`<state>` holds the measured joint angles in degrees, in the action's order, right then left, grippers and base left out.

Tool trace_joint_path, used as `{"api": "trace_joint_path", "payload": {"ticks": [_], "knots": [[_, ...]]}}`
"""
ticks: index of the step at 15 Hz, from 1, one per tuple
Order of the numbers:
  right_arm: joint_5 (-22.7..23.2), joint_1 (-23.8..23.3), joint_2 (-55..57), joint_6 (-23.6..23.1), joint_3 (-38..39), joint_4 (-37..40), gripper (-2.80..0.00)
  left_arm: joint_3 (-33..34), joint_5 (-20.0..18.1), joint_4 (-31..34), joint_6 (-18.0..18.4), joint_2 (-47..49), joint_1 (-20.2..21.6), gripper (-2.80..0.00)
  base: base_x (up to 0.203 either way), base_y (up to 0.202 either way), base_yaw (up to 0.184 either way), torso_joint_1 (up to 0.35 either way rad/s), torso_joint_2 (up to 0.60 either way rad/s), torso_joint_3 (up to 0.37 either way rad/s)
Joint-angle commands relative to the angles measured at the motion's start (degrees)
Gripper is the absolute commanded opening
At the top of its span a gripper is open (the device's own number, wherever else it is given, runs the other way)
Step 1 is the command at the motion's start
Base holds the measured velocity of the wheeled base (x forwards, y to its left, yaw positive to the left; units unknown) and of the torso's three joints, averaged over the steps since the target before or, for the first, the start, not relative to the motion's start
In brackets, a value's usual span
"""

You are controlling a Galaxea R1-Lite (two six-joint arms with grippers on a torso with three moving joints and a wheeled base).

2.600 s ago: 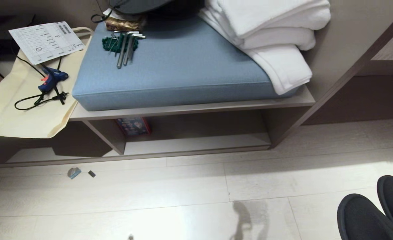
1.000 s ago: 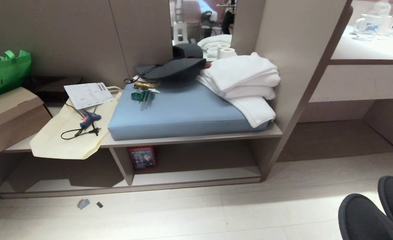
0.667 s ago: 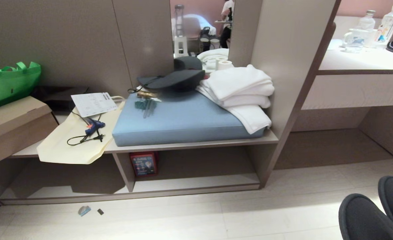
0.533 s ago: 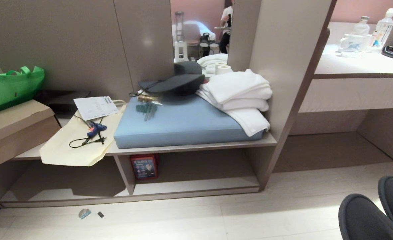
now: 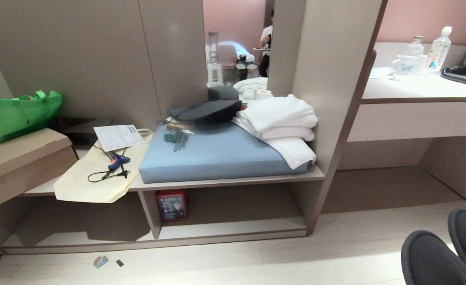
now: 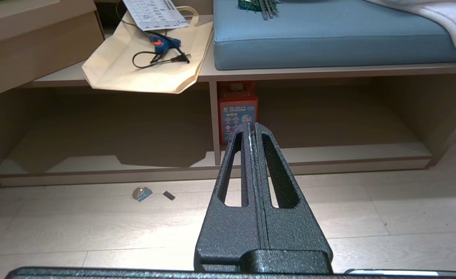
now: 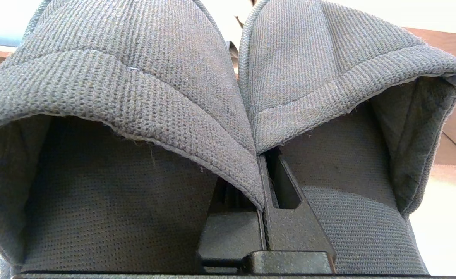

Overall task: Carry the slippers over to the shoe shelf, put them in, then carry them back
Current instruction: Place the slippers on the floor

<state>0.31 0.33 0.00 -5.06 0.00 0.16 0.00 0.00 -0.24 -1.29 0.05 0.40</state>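
The slippers, a dark grey pair, show at the lower right corner of the head view, held above the pale floor. In the right wrist view the slippers fill the picture, side by side, and my right gripper is shut on their inner edges, its fingertips hidden under the fabric. The shoe shelf stands ahead and to the left, a low taupe unit with two compartments and an upright divider. My left gripper is shut and empty, pointing at the shoe shelf from above the floor.
On the shelf's top lie a blue cushion, white towels, a black hat, a cream bag and a cardboard box. A red box stands in the right compartment. Small scraps lie on the floor. A desk is at right.
The whole head picture has shifted downward, so the camera has lifted its look; wall, mirror and desk top came into view. The slippers keep their place in the picture.
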Motion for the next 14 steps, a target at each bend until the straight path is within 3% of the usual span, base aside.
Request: {"api": "trace_joint_path", "payload": {"ticks": [1,12,14], "knots": [[0.04,0.02,0.09,-0.04,0.0,0.02,-2.8,0.0,0.0,-0.02,0.05,0.04,0.04,-2.8,0.0,0.0,0.0,0.0,0.0,0.0],[0.04,0.02,0.09,-0.39,0.0,-0.07,-2.8,0.0,0.0,-0.02,-0.03,0.04,-0.04,-2.8,0.0,0.0,0.0,0.0,0.0,0.0],[0.04,0.02,0.09,-0.39,0.0,0.0,-2.8,0.0,0.0,-0.02,-0.03,0.04,0.04,-2.8,0.002,0.01,-0.107,0.001,0.0,0.004]]}}
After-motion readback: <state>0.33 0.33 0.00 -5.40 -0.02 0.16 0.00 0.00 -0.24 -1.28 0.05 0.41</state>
